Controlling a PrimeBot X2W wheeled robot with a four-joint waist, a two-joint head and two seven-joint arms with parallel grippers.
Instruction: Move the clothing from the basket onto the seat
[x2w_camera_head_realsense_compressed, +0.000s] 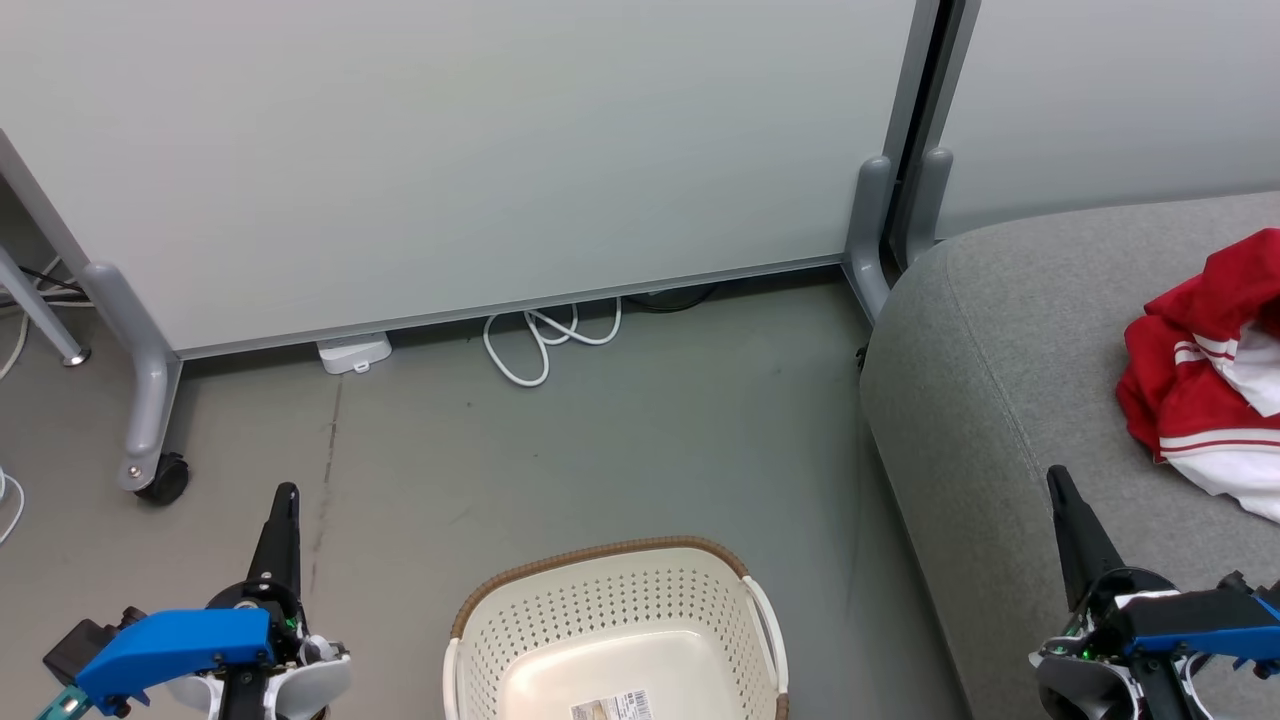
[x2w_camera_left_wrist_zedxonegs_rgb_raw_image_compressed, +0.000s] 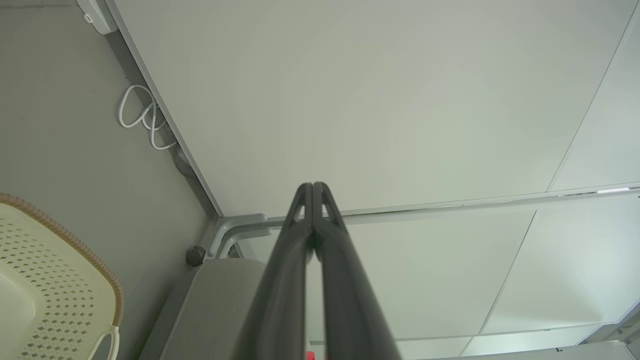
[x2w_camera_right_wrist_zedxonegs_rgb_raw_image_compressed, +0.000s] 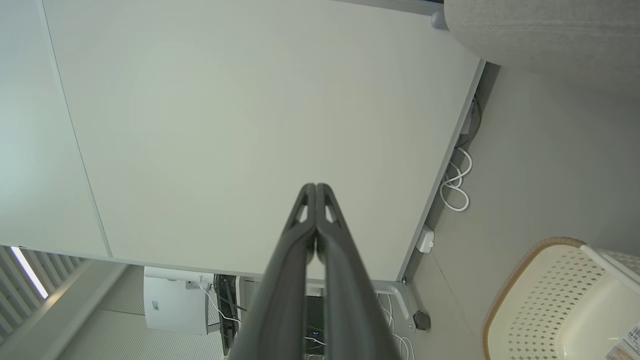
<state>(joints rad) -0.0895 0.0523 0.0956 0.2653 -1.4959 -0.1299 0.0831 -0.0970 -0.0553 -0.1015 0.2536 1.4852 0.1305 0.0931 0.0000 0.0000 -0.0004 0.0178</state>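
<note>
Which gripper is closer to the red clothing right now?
Right. The right gripper is over the seat, near the clothing; the left gripper is past the basket, over the floor.

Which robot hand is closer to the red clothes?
The right gripper: it sits by the grey seat near the clothing, while the left gripper is beyond the basket, over the floor.
</note>
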